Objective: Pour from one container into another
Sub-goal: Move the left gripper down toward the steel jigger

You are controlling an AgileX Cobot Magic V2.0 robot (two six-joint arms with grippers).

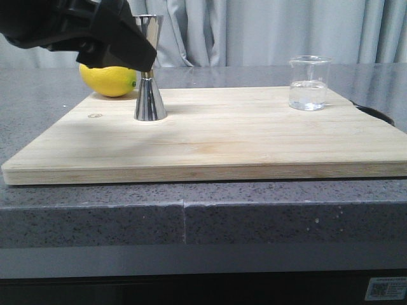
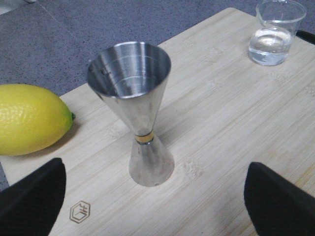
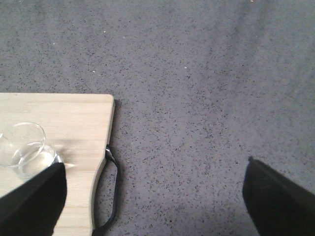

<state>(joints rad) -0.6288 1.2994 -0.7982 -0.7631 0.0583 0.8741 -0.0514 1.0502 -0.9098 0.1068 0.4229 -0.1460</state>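
So the left gripper (image 2: 155, 196) is spread wide and empty, with the tall shiny steel hourglass jigger (image 2: 136, 110) standing upright straight ahead, between the line of its two fingers but not touched. The yellow lemon (image 2: 30, 118) sits just off to one side of it. The small clear glass beaker (image 2: 275, 32), a little clear liquid in it, is well beyond on the pale wooden board (image 2: 221, 128). The right gripper (image 3: 152, 196) is spread too, holding nothing; the beaker is well beyond its fingers, off to the left, outside the gap. My worry: closing off-centre on that narrow-footed jigger could tip it.
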